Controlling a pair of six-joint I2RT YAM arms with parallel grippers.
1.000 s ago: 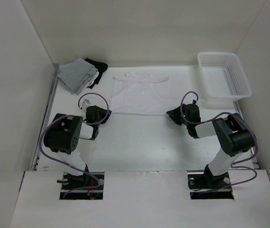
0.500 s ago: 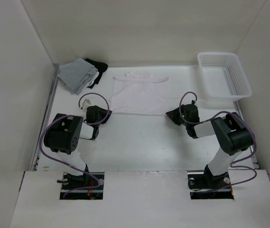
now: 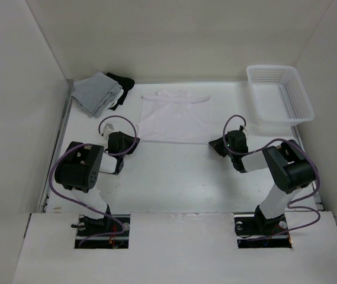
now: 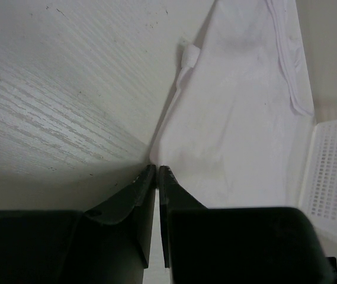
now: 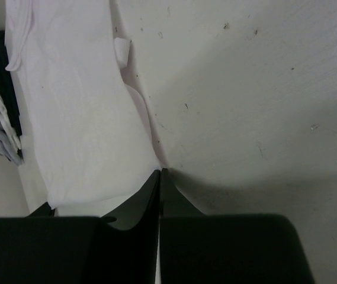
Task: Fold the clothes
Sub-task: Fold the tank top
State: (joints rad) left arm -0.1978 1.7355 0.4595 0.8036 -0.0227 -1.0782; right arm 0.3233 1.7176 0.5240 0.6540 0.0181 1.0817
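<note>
On the table [image 3: 174,177], the white top [image 3: 171,118] lies flat toward the rear, straps at the far side. The left gripper [image 4: 157,168] is pinched closed on its near-left hem corner. The right gripper [image 5: 159,173] is likewise clamped on the near-right hem corner.

Left arm [image 3: 79,168], right arm [image 3: 286,168] low, jaws closed.

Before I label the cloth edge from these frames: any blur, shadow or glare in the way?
Top external: sharp, evenly lit, but the white top barely contrasts with the table. Left wrist: the left gripper is a dark, soft mass shadowing the table near the hem corner. Right wrist: the right gripper shadows likewise; no glare anywhere.
</note>
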